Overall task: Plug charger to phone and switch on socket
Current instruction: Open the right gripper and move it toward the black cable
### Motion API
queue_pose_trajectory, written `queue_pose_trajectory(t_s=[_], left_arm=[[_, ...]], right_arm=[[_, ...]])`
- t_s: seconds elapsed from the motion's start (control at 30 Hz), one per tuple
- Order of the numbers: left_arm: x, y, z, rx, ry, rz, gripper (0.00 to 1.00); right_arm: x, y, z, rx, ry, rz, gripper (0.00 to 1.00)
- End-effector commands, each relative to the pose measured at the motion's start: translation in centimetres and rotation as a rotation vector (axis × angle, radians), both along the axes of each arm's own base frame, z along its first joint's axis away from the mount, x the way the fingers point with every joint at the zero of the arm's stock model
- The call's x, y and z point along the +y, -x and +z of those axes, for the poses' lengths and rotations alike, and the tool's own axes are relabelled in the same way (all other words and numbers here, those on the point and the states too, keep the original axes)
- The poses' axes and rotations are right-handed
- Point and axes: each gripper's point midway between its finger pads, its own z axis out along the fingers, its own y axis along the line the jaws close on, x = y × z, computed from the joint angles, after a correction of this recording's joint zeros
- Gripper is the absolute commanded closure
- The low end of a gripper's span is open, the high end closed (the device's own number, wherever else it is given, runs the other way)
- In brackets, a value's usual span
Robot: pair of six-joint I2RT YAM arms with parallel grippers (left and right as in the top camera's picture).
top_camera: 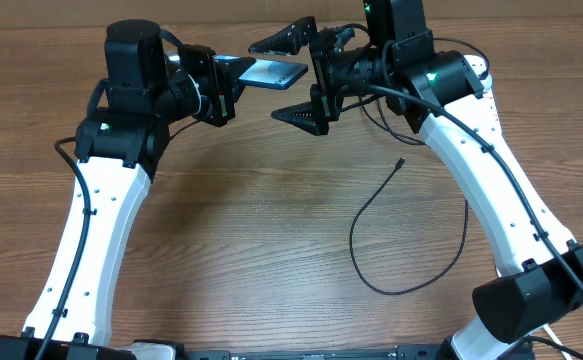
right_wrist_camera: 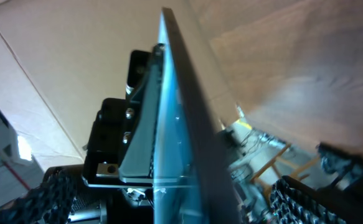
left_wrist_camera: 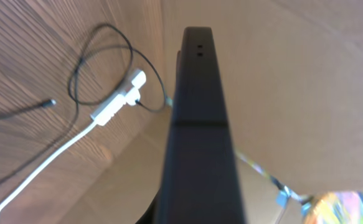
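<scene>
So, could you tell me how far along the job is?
Done: the phone is lifted. In hand: the left pincer grips it, the right pincer open around it. Left: the charger tip lies loose on the table; the socket switch is too small to read.

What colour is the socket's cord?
White. The socket cord shows best in the left wrist view.

One phone (top_camera: pixel 274 73), one charger (top_camera: pixel 365 216), one socket (left_wrist_camera: pixel 118 99), two pincers (top_camera: pixel 226 86) (top_camera: pixel 296 80).
</scene>
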Motion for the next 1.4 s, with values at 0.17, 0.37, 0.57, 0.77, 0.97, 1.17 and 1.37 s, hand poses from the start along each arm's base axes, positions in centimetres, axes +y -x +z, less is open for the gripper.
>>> queue_pose_trajectory(t_s=[0.17, 0.37, 0.57, 0.77, 0.97, 1.17, 1.37], left_arm=[[5.5, 0.2, -5.0, 0.078, -0.333, 0.162, 0.96], [9.0, 1.6, -7.7, 0.080, -0.654, 0.104, 0.96], [8.7, 2.9, -8.6, -0.095, -0.929, -0.243, 0.96], [7.7, 5.2, -10.2, -0.126, -1.004, -0.473, 0.96], [4.8, 6.2, -9.3, -0.298, -0.988, -0.659, 0.96], [4.5, 7.7, -5.1, -0.463, -1.021, -0.651, 0.96], [5.1, 10.6, -1.2, -0.557, -1.052, -0.590, 0.96]], right_arm=[[-1.1, -1.2, -1.2, -0.278, 0.137, 0.005, 0.00], [-6.9, -3.2, -7.7, -0.320, 0.594, -0.136, 0.00], [-17.0, -2.8, -12.4, -0.233, 1.174, -0.295, 0.00], [-18.8, -0.9, -14.8, -0.155, 1.279, -0.249, 0.00], [-18.6, -0.2, -16.0, -0.122, 1.274, -0.215, 0.00], [-18.7, -0.1, -16.0, -0.118, 1.277, -0.213, 0.00], [-18.8, -0.1, -16.1, -0.199, 1.308, -0.098, 0.00]])
